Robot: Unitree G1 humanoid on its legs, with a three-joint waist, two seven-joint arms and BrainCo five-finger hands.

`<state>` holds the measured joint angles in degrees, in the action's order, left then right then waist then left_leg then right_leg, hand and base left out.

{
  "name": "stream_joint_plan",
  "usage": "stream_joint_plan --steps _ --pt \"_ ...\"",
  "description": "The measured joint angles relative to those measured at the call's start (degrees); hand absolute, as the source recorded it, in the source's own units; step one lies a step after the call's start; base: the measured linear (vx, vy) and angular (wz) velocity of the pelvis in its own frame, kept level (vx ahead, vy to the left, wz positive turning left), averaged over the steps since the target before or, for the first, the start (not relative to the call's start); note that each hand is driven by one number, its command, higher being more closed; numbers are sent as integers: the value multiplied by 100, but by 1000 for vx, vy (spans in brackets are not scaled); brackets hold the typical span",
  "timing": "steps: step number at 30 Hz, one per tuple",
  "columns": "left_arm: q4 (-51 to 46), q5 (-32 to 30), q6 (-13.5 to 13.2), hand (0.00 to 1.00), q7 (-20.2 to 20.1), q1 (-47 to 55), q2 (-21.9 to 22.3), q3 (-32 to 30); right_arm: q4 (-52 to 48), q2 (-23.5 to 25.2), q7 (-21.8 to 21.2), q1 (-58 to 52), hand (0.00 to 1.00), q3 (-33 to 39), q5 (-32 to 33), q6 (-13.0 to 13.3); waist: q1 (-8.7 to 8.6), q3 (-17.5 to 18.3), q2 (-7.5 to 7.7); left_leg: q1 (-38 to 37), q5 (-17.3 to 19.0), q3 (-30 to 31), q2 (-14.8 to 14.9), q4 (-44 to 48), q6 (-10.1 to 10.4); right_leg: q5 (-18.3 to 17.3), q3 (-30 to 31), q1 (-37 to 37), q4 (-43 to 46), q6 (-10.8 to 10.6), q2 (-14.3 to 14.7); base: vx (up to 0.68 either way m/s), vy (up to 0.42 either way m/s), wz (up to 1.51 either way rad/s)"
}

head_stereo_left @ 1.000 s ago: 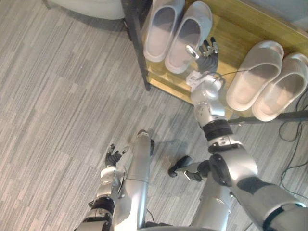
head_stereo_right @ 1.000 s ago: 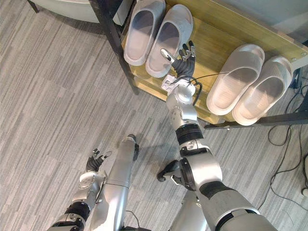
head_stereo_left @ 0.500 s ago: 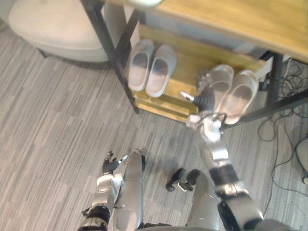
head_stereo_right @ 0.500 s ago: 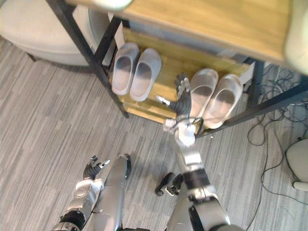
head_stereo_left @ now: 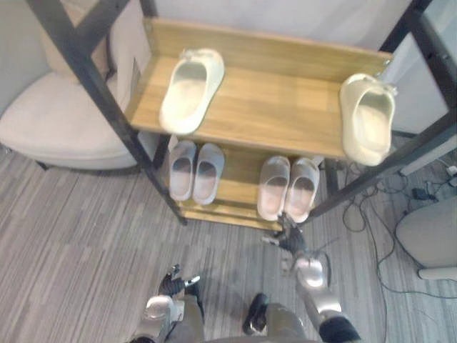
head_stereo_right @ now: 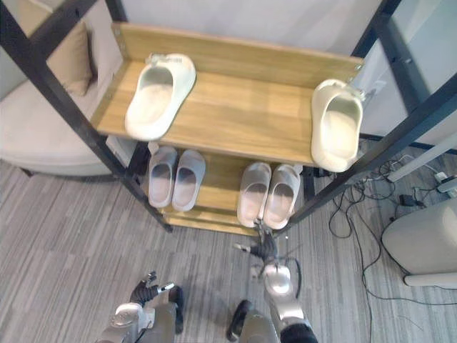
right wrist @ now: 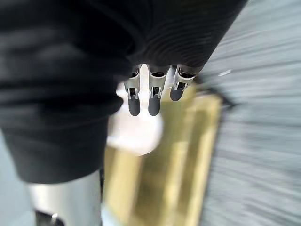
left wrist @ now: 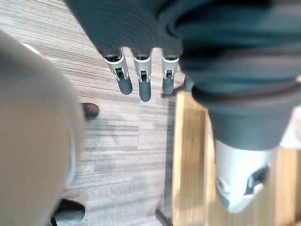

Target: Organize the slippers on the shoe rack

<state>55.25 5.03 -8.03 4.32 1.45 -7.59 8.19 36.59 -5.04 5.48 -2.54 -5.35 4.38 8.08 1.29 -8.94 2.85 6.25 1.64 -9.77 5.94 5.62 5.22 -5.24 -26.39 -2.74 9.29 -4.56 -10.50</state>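
Note:
The wooden shoe rack (head_stereo_left: 271, 107) has two cream slippers on its upper shelf, one at the left (head_stereo_left: 191, 88) and one far apart at the right end (head_stereo_left: 368, 116). On the lower shelf stand a grey pair (head_stereo_left: 194, 170) at the left and a pinkish-grey pair (head_stereo_left: 288, 187) at the right. My right hand (head_stereo_left: 289, 236) hovers open and empty over the floor just in front of the right pair, its fingers (right wrist: 151, 96) straight. Low by my side, my left hand (head_stereo_left: 173, 280) is open, fingers (left wrist: 139, 81) straight, holding nothing.
A beige armchair (head_stereo_left: 53, 125) stands left of the rack, close to its black frame post (head_stereo_left: 107, 107). Cables (head_stereo_left: 371, 211) lie on the floor at the right, beside a pale rounded object (head_stereo_left: 428, 239). Grey striped floor (head_stereo_left: 78, 236) spreads in front.
The camera has pulled back and up, so the upper shelf now shows. My right hand has come off the lower shelf to just in front of the rack. The left hand stays low.

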Motion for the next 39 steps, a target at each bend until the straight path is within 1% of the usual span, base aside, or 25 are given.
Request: stream_joint_plan --steps 3,5,7,9,11,13,17,18,20,21,23,24,25,27,29,31,32,34,36,39 --pt "7 -95 2 0 -10 49 18 18 750 -8 -56 -74 0 157 -216 -84 -94 74 -68 -344 -123 -67 -48 -356 -2 215 36 326 -449 -30 110 33 -2 -10" --pt "21 -173 3 0 -13 68 46 22 1139 -1 -59 -142 0 300 -402 -127 -95 129 -129 -544 -133 -77 -64 -483 -2 315 71 539 -671 -33 172 8 5 -5" --pt "48 -275 3 0 -14 100 59 57 1429 0 -65 -214 0 350 -446 -187 -103 167 -171 -685 -174 -74 -88 -573 -2 376 80 682 -802 -35 205 -21 8 -4" --pt "54 -278 3 0 -16 134 73 87 1580 3 -75 -270 0 401 -445 -204 -103 203 -200 -761 -221 -71 -90 -689 -10 404 104 692 -863 -35 232 -61 3 -5" --pt "59 -281 7 0 -16 167 123 208 1751 20 -72 -319 0 591 -438 -216 -105 237 -243 -870 -354 -68 -97 -910 -32 455 135 697 -904 -10 262 -58 3 -4" --pt "55 -360 5 0 -17 155 159 268 1859 26 -72 -294 0 724 -434 -219 -110 240 -246 -956 -418 -58 -112 -1000 -44 501 126 804 -1005 -10 277 -47 3 2" --pt "-85 -393 4 0 -24 159 167 796 1906 37 -65 -323 0 755 -428 -221 -118 303 -240 -1134 -462 -48 -168 -1147 -75 536 134 946 -1158 -67 264 -58 27 0" --pt "-371 -433 6 0 -78 157 156 1125 1909 59 -60 -322 0 767 -419 -220 -118 299 -222 -1116 -466 -29 -191 -1148 -83 544 139 945 -1176 -64 248 -48 28 5" --pt "-687 -463 4 0 -114 162 160 1384 1915 72 -58 -327 0 814 -414 -221 -119 306 -210 -1111 -461 4 -214 -1150 -79 544 142 955 -1175 -64 234 -30 22 11" --pt "-1108 -477 3 0 -135 164 161 1624 1919 85 -54 -338 0 883 -389 -221 -123 308 -207 -1112 -449 60 -239 -1154 -67 541 140 986 -1187 -66 226 -14 17 17" --pt "-1813 -460 -13 0 -219 163 165 1885 1941 99 -47 -339 0 950 -366 -221 -123 310 -210 -1108 -447 113 -260 -1157 -69 538 136 1010 -1199 -69 219 -3 10 13" --pt "-1983 -442 -17 0 -231 162 164 1934 1941 100 -47 -339 0 953 -363 -221 -123 311 -212 -1106 -446 115 -262 -1158 -70 538 136 1010 -1201 -69 219 8 4 4" --pt "-2499 -373 -31 0 -238 160 158 2078 1941 99 -43 -341 0 956 -326 -221 -124 319 -220 -1090 -446 120 -265 -1157 -70 538 135 1007 -1204 -68 222 20 -3 3" --pt "-3041 -327 -52 0 -259 147 156 2230 1941 96 -38 -348 0 959 -321 -220 -127 360 -244 -1047 -465 145 -266 -1153 -97 539 131 987 -1214 -67 233 44 -14 4" --pt "-3839 -239 -112 0 -353 135 162 2367 1941 85 -39 -370 0 954 -320 -218 -130 419 -285 -1044 -476 152 -267 -1152 -113 574 130 996 -1241 -49 246 56 -13 2" --pt "-4179 -174 -179 0 -350 61 160 2433 1941 78 -43 -377 0 939 -321 -216 -129 440 -309 -1052 -474 166 -267 -1152 -111 579 128 1011 -1255 -58 254 46 -12 1" --pt "-4416 -65 -244 0 -347 -99 165 2445 1941 65 -53 -375 0 902 -323 -213 -130 449 -323 -1051 -474 189 -264 -1152 -111 579 126 1017 -1269 -56 264 50 -20 0" --pt "-4622 -21 -286 0 -330 -347 156 2414 1939 40 -58 -372 0 840 -324 -209 -134 454 -330 -1056 -474 235 -261 -1152 -111 580 126 1027 -1281 -53 271 19 -8 0" --pt "-4930 -19 -302 0 -270 -683 150 2254 1922 2 -73 -361 0 723 -326 -205 -155 456 -328 -1076 -468 243 -262 -1154 -104 580 127 1051 -1296 -48 272 0 0 0" --pt "-5255 -19 -364 0 -50 -1026 93 1840 1910 -2 -93 -360 0 687 -327 -202 -191 472 -318 -1130 -444 221 -263 -1156 -99 600 149 1107 -1352 -21 281 -4 3 -5"
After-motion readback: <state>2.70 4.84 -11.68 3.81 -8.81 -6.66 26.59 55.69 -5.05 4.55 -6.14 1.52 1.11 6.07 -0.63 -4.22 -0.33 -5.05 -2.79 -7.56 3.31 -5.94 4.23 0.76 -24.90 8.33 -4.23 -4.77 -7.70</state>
